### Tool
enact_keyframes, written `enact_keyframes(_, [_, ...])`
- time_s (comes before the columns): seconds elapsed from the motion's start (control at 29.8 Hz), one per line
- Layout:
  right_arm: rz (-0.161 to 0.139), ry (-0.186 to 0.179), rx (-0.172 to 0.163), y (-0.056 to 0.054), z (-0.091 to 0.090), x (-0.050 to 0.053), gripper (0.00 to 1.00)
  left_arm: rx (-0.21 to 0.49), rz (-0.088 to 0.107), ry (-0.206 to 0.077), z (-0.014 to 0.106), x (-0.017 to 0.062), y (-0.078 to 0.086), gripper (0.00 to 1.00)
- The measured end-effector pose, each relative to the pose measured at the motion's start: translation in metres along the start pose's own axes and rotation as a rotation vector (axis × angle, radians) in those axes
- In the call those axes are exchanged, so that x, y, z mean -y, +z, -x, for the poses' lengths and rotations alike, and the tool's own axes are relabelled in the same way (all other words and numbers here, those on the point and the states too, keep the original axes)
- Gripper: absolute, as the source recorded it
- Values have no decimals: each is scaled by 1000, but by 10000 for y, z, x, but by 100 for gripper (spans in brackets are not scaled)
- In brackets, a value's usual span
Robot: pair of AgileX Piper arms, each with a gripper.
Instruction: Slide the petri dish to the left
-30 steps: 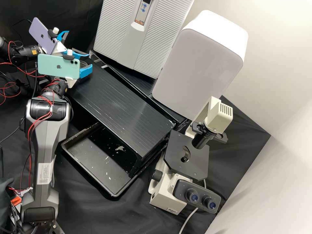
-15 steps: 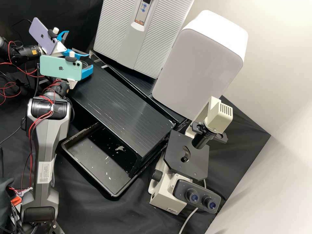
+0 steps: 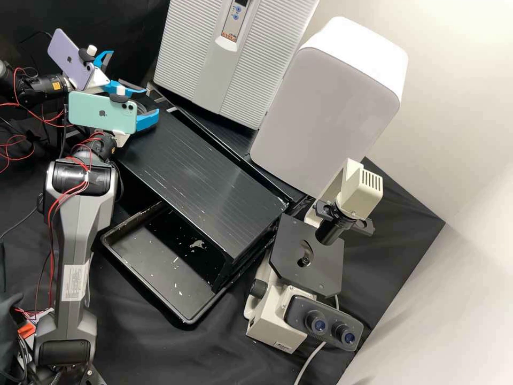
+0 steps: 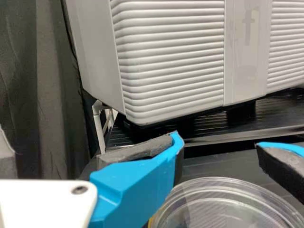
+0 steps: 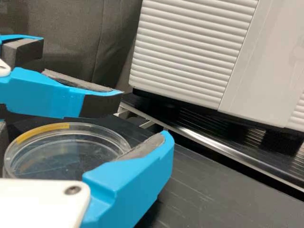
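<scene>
Upper left in the high view, the petri dish (image 4: 223, 204) lies flat on the black ridged platform (image 3: 203, 182). The left pincer (image 4: 217, 151) is beside it, 2 fingers spread on the same side, apparently not touching. The right pincer (image 3: 145, 118) sits open around the dish.

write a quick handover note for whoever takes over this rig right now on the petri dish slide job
Left gripper: open, both blue fingers on one side of the clear round petri dish, not clamped on it.
Right gripper: open, holding nothing, one finger close beside the dish's rim.
Dish: flat on the black ribbed platform, at the corner nearest the white ribbed appliance.
Done: both grippers are at the dish.
Left: push the dish leftward. How far it has already gone cannot be judged here.
</scene>
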Motion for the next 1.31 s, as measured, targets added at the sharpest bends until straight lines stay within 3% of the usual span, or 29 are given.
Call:
enact_keyframes(0.17, [6,3,2,28,5,-8,100,0,0,0,0,0,0,100])
enact_keyframes(0.37, [15,28,-2,107,147,-36,100,0,0,0,0,0,0,100])
enact_keyframes(0.54, [26,68,-9,140,316,-80,100,0,0,0,0,0,0,100])
enact_keyframes(0.6, [36,106,-16,153,426,-97,100,0,0,0,0,0,0,100])
enact_keyframes(0.74, [60,136,-33,168,624,-111,100,0,0,0,0,0,0,100])
enact_keyframes(0.94, [104,170,-102,143,934,-146,100,0,0,0,0,0,0,100])
enact_keyframes(1.07, [116,242,-154,100,1153,-185,100,0,0,0,0,0,0,100])
enact_keyframes(1.17, [132,318,-146,91,1305,-188,100,0,0,0,0,0,0,100])
enact_keyframes(1.24, [137,338,-122,117,1426,-183,100,0,0,0,0,0,0,100])
enact_keyframes(1.31, [132,330,-105,180,1527,-167,100,0,0,0,0,0,0,100])
